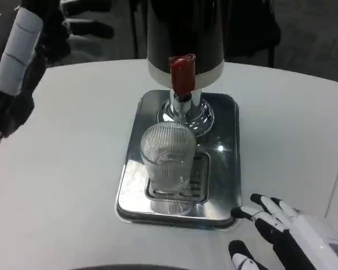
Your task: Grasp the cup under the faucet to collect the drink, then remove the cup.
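A clear ribbed glass cup (pixel 168 159) stands upright on the steel drip tray (pixel 222 163), just in front of the chrome faucet (pixel 184 108) with its red tap handle (pixel 182 73). The black and white drink dispenser (pixel 185 34) rises behind it. My right hand (pixel 281 233) is held above the table at the lower right, off the tray's front right corner, fingers spread toward the tray and holding nothing. My left hand (pixel 17 62) is raised at the upper left, far from the cup, with nothing in it; its fingers are blurred and partly cut off.
The white round table (pixel 62 169) spreads out on both sides of the tray. Dark floor and chair legs (pixel 90 25) show beyond the table's far edge.
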`<action>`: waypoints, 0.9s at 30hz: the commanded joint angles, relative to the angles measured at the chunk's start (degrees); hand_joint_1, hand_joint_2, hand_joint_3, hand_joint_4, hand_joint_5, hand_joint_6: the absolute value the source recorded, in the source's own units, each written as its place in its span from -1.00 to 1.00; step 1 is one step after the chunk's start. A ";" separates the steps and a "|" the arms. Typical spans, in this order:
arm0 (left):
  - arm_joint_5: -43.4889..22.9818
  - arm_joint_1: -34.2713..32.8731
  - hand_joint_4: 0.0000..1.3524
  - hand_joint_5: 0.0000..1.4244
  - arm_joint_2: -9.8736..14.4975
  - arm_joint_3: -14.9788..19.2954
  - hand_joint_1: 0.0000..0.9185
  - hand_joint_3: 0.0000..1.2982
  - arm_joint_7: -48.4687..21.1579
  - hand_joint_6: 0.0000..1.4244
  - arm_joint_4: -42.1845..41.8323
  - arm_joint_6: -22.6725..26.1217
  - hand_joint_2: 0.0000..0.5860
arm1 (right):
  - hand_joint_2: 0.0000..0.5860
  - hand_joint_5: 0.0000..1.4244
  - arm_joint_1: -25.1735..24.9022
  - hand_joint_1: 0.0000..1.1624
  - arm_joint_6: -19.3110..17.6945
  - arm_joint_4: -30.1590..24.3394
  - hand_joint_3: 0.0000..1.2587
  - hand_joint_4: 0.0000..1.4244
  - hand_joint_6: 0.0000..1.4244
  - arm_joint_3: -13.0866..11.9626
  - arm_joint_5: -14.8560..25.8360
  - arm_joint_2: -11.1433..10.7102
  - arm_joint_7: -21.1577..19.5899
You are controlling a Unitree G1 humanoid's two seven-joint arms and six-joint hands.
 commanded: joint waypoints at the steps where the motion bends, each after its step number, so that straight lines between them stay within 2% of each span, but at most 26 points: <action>1: -4.07 -5.22 -0.80 -0.62 2.48 -1.20 -1.00 -0.73 -7.15 -0.44 2.31 6.27 -0.65 | 0.67 -1.00 -0.02 -0.97 0.25 -0.88 -0.69 -0.95 -1.00 0.30 -0.62 0.39 0.48; 3: -4.48 -7.96 -0.91 -0.72 3.12 -2.34 -1.00 -0.81 -10.25 -0.55 3.65 7.96 -0.67 | 0.67 -1.00 -0.17 -0.97 0.34 -0.88 -0.69 -0.95 -1.00 0.33 -0.67 0.36 0.61; 7: -3.64 -12.59 -0.99 -0.80 3.57 -4.21 -1.00 -0.87 -14.03 -0.67 6.16 10.24 -0.71 | 0.67 -1.00 -0.44 -0.97 0.20 -0.88 -0.69 -0.95 -1.00 0.36 -0.74 0.36 0.68; 11: -0.73 -16.82 -1.00 -0.81 4.83 -7.11 -1.00 -0.87 -17.25 -0.68 9.85 11.07 -0.71 | 0.67 -1.00 0.20 -0.97 -0.09 -0.88 -0.69 -0.95 -1.00 0.54 -0.70 0.56 0.38; 15: 0.95 -18.53 -0.99 -0.82 5.03 -8.26 -1.00 -0.85 -19.11 -0.69 12.25 10.82 -0.72 | 0.67 -1.00 0.56 -0.97 -0.21 -0.88 -0.69 -0.95 -1.00 0.42 -0.60 0.58 0.16; 23: 2.45 -18.74 -0.78 -0.66 4.79 -8.53 -1.00 -0.67 -20.42 -0.59 12.56 10.75 -0.73 | 0.67 -1.00 0.90 -0.97 -0.30 -0.88 -0.69 -0.94 -1.00 0.03 -0.14 0.49 -0.12; 27: 3.79 -17.60 -0.56 -0.48 4.71 -7.56 -1.00 -0.51 -18.42 -0.47 10.39 10.85 -0.73 | 0.67 -1.00 0.83 -0.97 -0.34 -0.88 -0.69 -0.94 -1.00 -0.02 -0.06 0.42 -0.08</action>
